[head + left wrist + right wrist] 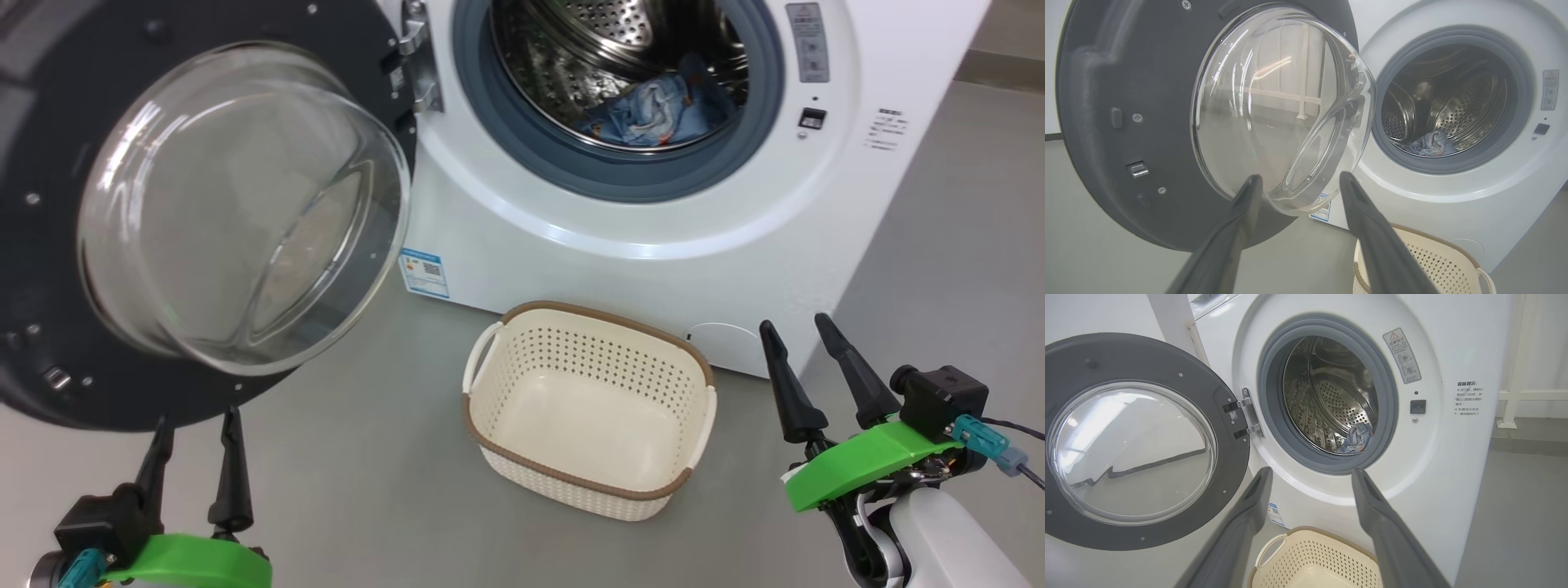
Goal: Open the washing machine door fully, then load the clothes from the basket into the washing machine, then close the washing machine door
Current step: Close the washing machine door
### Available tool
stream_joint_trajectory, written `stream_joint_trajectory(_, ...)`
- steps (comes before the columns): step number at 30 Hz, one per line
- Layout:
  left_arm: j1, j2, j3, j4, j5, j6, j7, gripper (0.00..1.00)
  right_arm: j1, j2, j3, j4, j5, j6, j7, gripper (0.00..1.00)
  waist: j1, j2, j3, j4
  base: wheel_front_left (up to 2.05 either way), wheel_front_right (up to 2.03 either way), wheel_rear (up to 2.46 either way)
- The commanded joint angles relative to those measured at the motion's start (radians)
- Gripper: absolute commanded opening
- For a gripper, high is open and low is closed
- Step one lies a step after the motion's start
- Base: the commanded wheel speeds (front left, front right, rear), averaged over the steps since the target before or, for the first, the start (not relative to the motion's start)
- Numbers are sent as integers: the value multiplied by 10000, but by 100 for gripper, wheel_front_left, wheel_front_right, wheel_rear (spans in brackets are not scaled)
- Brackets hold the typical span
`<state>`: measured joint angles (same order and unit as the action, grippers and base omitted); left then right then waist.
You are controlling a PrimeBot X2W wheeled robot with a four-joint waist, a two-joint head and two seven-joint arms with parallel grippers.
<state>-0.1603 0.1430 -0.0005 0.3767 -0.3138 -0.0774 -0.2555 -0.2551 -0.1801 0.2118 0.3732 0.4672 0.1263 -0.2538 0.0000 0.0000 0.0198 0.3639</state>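
The washing machine (653, 269) (1453, 204) (1437, 465) stands with its door (90, 220) (1126, 122) (1147, 526) swung wide open to the left, glass bowl facing me. Light blue clothes (653, 110) (1431, 143) (1357, 437) lie at the bottom of the steel drum. The cream basket (588, 408) (1433, 265) (1314, 559) sits on the floor before the machine with nothing inside. My left gripper (200, 433) (1298, 179) is open, just below the door's lower rim. My right gripper (804, 331) (1310, 473) is open, right of the basket, holding nothing.
Grey floor (367, 490) spreads around the basket and to the right of the machine (963, 245). A blue sticker (424, 273) marks the machine's lower left corner. A white railing (1527, 396) stands behind, at the right.
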Motion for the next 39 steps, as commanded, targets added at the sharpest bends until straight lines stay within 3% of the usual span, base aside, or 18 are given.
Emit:
stream_joint_trajectory(1,-188,203,330,-149,90,74,-63,100,-4,-73,180,-202,49,44,-80,100,0,0,-7,249,0,0,0)
stream_joint_trajectory(15,-97,190,346,-148,36,121,-63,100,64,-73,311,-156,128,44,-80,100,0,0,-125,778,0,0,0)
stream_joint_trajectory(33,-232,181,584,-459,-214,2,-63,100,9,-196,427,-149,133,44,-80,100,0,0,91,842,0,0,0)
stream_joint_trajectory(34,-270,243,594,-504,-225,-42,-63,42,5,-208,427,-151,130,44,-80,100,0,0,115,844,0,0,0)
stream_joint_trajectory(35,-336,277,629,-567,-306,-98,-63,8,2,-225,432,-151,128,44,-80,100,0,0,136,851,0,0,0)
stream_joint_trajectory(36,-410,347,650,-640,-359,-151,-63,0,-6,-247,439,-157,127,44,-80,100,0,0,177,859,0,0,0)
stream_joint_trajectory(39,-728,621,664,-896,-569,-294,-40,0,-30,-329,466,-153,123,44,-80,100,0,0,276,911,0,0,0)
